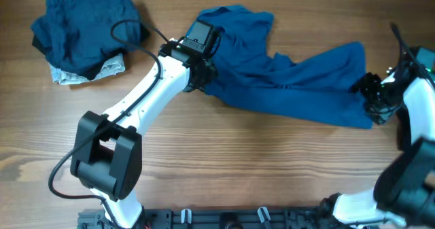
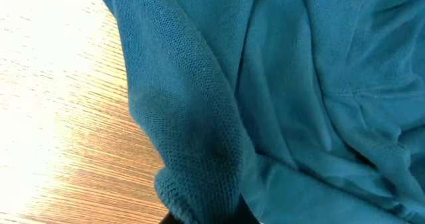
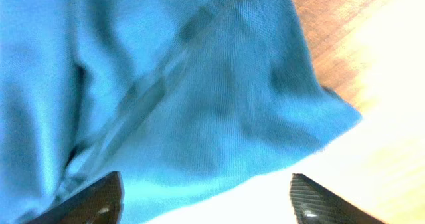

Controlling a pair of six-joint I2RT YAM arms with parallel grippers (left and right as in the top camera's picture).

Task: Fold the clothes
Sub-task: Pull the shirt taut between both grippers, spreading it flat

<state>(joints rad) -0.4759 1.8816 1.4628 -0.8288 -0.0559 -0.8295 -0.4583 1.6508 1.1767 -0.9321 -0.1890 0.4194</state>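
Across the far half of the wooden desk (image 1: 272,161) lies the large medium-blue shirt (image 1: 285,76), crumpled and only partly spread. Its bunched bulk sits near the middle and a long, creased part stretches away to the right. The left arm (image 1: 146,93), white with black joints, reaches from its base at the near left diagonally up to the left part of the shirt. The right arm (image 1: 414,100) stands at the right edge of the desk, its wrist at the shirt's right end. At the far left corner, well apart from the shirt, is a loose heap of darker navy clothes (image 1: 85,28). A pale grey-white garment (image 1: 109,69) pokes out from under the heap's near side. A thin black cable (image 1: 126,32) loops over the heap toward the left wrist. The left gripper (image 1: 204,71) is pressed together on a fold of the blue shirt, and in the left wrist view the knit fabric narrows down to the dark fingertips at the bottom edge. The right gripper (image 3: 209,201) is spread wide. Its two dark fingers (image 3: 93,201) stand at either side of the right wrist view with the shirt's hemmed corner lying loose just above them, held by neither.
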